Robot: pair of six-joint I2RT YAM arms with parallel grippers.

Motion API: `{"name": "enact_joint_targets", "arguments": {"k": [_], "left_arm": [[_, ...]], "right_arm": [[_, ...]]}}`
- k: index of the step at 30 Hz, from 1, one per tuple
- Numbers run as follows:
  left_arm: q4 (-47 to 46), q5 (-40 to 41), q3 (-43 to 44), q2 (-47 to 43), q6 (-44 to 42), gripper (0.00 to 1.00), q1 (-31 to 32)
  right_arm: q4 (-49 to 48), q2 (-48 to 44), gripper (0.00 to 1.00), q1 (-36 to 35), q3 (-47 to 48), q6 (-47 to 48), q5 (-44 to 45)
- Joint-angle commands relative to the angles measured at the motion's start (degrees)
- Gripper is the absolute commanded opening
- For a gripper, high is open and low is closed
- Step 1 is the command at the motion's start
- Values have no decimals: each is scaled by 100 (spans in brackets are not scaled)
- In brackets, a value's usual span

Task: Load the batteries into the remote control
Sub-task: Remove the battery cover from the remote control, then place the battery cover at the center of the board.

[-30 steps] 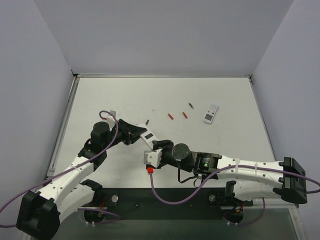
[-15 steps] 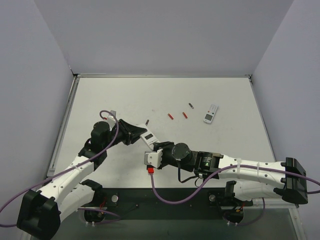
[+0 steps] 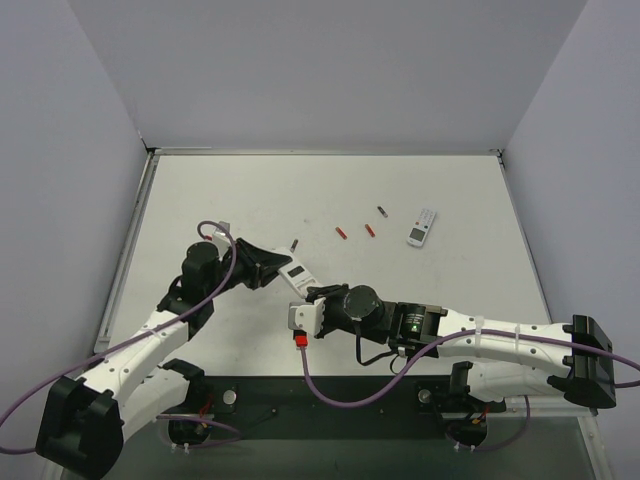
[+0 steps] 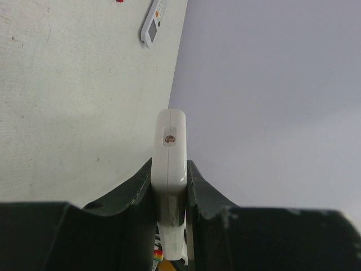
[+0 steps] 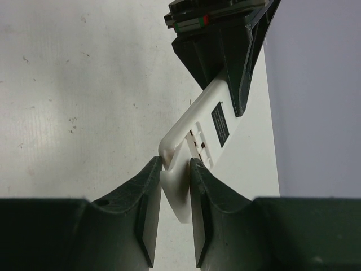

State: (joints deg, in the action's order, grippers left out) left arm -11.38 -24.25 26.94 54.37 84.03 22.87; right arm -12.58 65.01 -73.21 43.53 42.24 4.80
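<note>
Remote control (image 5: 204, 119), small and rectangular, showing its white back, is clamped in my left claw (image 4: 169, 169) over the table (image 3: 450, 290). My right claw (image 5: 175, 169) pinches its thin white plastic cover (image 5: 178, 199). I should pull straight along the body, without twisting. The front is hidden, and the two tiny red batteries (image 3: 341, 232) lie well apart from it, hardly visible.

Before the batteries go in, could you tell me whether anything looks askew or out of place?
The back cover hangs askew off the end of the remote control, pinched by the right gripper, baring the battery bay.
</note>
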Motion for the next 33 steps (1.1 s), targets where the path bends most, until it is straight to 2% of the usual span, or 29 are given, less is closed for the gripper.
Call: {"name": "enact_joint_targets", "arguments": {"k": [1, 6, 13, 16, 19, 25, 33], "left_arm": [[-708, 236, -109, 47, 263, 0, -64], [-901, 272, -417, 293, 263, 0, -64], [-875, 201, -619, 513, -114, 0, -37], [-691, 280, -646, 461, -588, 0, -116], [-559, 281, -663, 329, -1412, 0, -291], [-225, 307, -611, -514, -2662, 0, -503], [1329, 1211, -181, -2298, -4174, 0, -565]], "right_arm": [[107, -147, 6, -97, 51, -93, 3], [-121, -208, 0, -106, -55, -93, 266], [-271, -191, 0, -79, -134, -93, 548], [-201, -103, 0, 52, -160, -250, 733], [1, 133, 0, 402, -222, -628, 812], [-17, 1089, 0, 808, -337, -1269, 1497], [168, 2506, 0, 966, 32, -1894, 2147]]}}
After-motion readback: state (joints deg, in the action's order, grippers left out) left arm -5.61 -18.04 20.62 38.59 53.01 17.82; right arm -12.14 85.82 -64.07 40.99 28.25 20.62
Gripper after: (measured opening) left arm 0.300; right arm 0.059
